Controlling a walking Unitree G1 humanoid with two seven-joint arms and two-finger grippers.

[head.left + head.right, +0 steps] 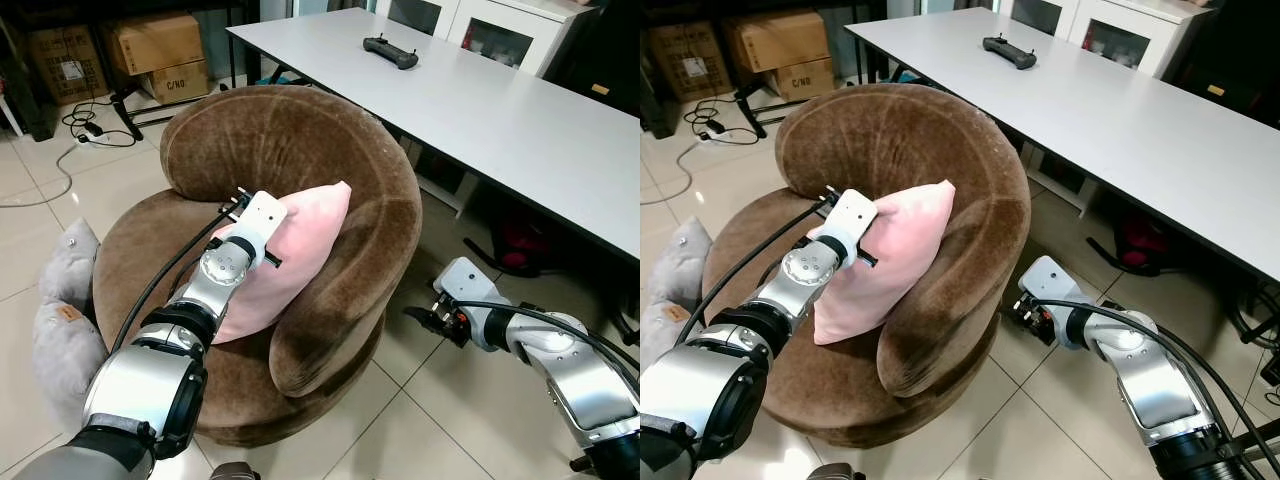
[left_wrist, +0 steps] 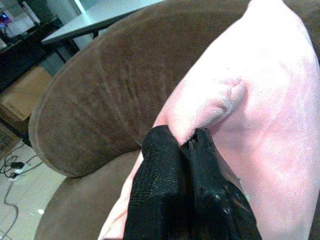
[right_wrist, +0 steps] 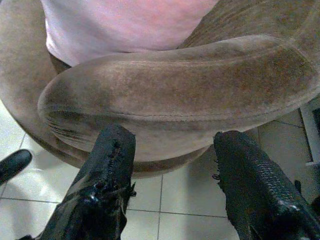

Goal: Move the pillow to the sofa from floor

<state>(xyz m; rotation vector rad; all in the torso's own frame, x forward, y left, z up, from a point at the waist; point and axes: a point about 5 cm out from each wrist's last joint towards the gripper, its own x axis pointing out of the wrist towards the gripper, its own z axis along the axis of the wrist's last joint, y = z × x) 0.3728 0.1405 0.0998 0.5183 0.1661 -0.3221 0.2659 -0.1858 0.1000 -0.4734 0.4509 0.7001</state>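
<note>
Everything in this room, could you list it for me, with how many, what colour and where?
Pillow: one, pink, on the sofa seat against the inner arm.
Sofa: one, brown, round, on the tiled floor.
Cushions: two, grey, on the floor by the sofa.
Table: one, white, behind the sofa.
Controller: one, black, on the table.
Boxes: cardboard, brown, under a dark desk.
Left gripper: black, pinching the pillow.
Right gripper: black, open, low beside the sofa.

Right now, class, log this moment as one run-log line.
pink pillow: on brown sofa | left end effector: shut, pinching pillow fabric | right end effector: open, beside sofa above floor
</note>
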